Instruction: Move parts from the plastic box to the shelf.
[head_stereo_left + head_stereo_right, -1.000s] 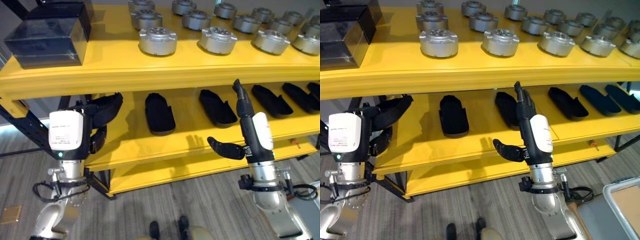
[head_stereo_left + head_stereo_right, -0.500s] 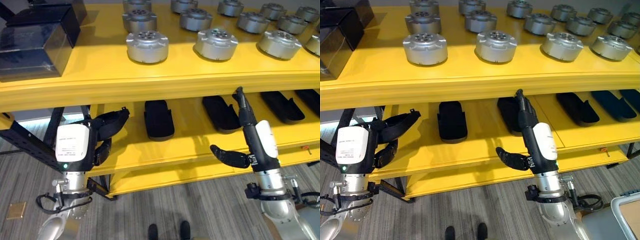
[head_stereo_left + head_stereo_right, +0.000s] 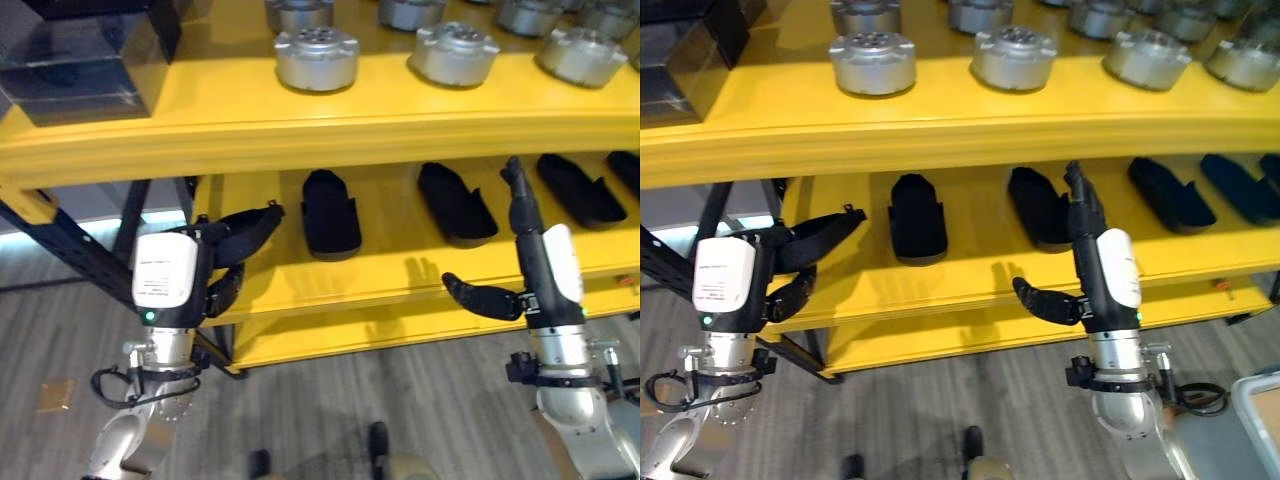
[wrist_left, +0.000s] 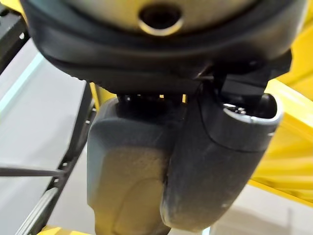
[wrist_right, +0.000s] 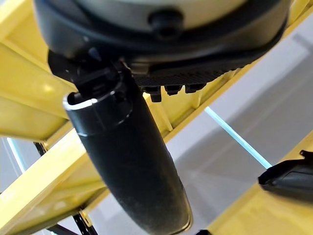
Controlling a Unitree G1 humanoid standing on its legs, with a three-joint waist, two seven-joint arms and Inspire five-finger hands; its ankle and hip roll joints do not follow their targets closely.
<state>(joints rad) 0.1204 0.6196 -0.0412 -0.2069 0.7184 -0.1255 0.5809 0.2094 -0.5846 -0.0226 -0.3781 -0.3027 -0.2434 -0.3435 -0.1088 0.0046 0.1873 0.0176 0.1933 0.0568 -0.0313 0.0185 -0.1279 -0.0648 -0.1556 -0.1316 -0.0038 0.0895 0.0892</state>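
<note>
Both arms have shifted rightward; the left robot hand is closed on a black part, the right [image 3: 520, 235] is spread wide, empty, both facing four black parts [image 3: 330, 212].

Both arms were raised upright, forearms vertical. The left hand [image 3: 235, 240] sat at the view's left, its fingers closed on a black part angled toward the right, thumb lower and slightly bent. The right hand [image 3: 525, 225] pointed straight up, fingers [image 3: 515, 180] straight and together, with its thumb [image 3: 478, 296] jutting out sideways toward the left. It was empty.
</note>
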